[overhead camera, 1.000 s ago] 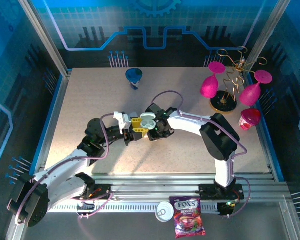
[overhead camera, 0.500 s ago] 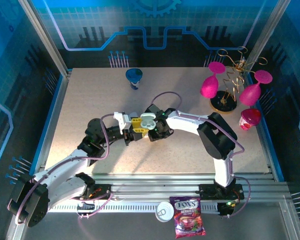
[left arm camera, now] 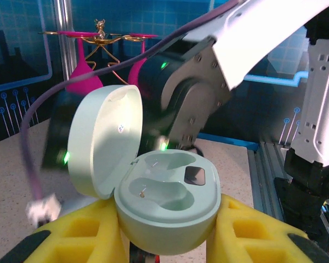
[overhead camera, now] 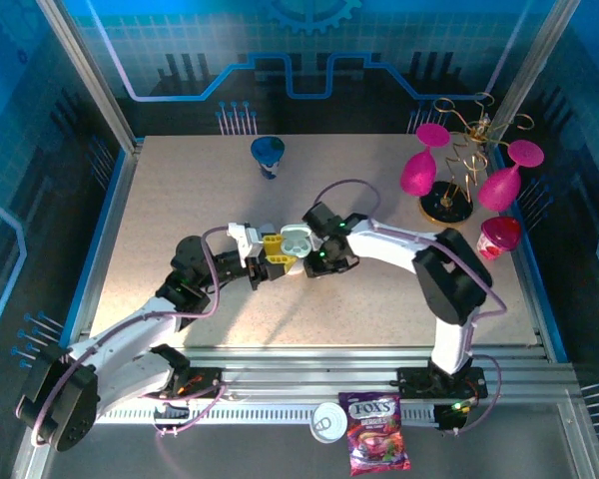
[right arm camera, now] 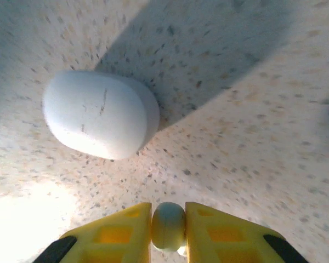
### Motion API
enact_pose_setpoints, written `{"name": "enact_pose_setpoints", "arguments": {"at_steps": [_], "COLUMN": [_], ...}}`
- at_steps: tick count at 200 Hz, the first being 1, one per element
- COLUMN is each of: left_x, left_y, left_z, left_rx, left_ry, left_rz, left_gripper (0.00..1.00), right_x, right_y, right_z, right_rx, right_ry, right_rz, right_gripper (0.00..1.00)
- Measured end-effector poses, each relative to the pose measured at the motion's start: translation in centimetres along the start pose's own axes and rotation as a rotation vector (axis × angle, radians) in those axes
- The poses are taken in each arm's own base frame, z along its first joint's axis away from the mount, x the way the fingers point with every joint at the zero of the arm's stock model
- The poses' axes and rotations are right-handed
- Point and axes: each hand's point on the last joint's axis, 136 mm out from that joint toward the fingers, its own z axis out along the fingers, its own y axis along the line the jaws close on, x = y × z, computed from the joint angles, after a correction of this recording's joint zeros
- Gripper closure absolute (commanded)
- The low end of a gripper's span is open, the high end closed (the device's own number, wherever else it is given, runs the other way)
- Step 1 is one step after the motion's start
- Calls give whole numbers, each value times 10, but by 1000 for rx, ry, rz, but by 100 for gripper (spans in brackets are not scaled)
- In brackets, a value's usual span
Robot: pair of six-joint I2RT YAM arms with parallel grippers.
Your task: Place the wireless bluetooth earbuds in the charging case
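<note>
The charging case (left arm camera: 167,204) is pale and pebble-shaped, with its lid (left arm camera: 105,143) hinged open to the left. Both of its sockets are empty. My left gripper (left arm camera: 167,233) is shut on the case's base, a yellow pad (left arm camera: 82,238) on each side. From above, the open case (overhead camera: 296,239) sits mid-table between the two wrists. My right gripper (right arm camera: 168,230) is shut on one small pale earbud (right arm camera: 168,224), just above the speckled tabletop. From above, the right gripper (overhead camera: 319,257) is just right of the case.
A closed white case (right arm camera: 98,120) lies on the table ahead of the right gripper. A blue cup (overhead camera: 268,152) stands at the back. Pink glasses on a gold rack (overhead camera: 457,175) and a pink cup (overhead camera: 499,238) stand at the right. A sweets bag (overhead camera: 377,444) lies on the front rail.
The right wrist has shifted a little right and up, away from the open case, and its jaws have narrowed. The left arm and case have stayed put.
</note>
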Motion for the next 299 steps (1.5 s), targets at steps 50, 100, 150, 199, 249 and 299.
{"name": "enact_pose_setpoints", "arguments": {"at_steps": [50, 100, 150, 199, 249, 299], "left_x": [4, 5, 4, 4, 3, 3], "left_y": [3, 3, 4, 6, 6, 6], "left_z": [3, 3, 3, 3, 3, 3], "left_rx": [-1, -1, -5, -15, -15, -15], "left_ry": [6, 7, 2, 1, 0, 0], "left_rz": [-14, -27, -28, -28, -27, -28], "left_gripper": [69, 69, 69, 69, 69, 69], "right_x": [-19, -23, -25, -33, -50, -56], "right_y": [-10, -1, -5, -31, -24, -22], "right_z": [-45, -61, -56, -50, -29, 10], "right_rx": [-380, -703, -706, -454, -192, -91], "right_ry": [-96, -97, -97, -155, -149, -71], "right_rz": [204, 324, 334, 283, 106, 19], "right_gripper": [77, 79, 78, 68, 58, 55]}}
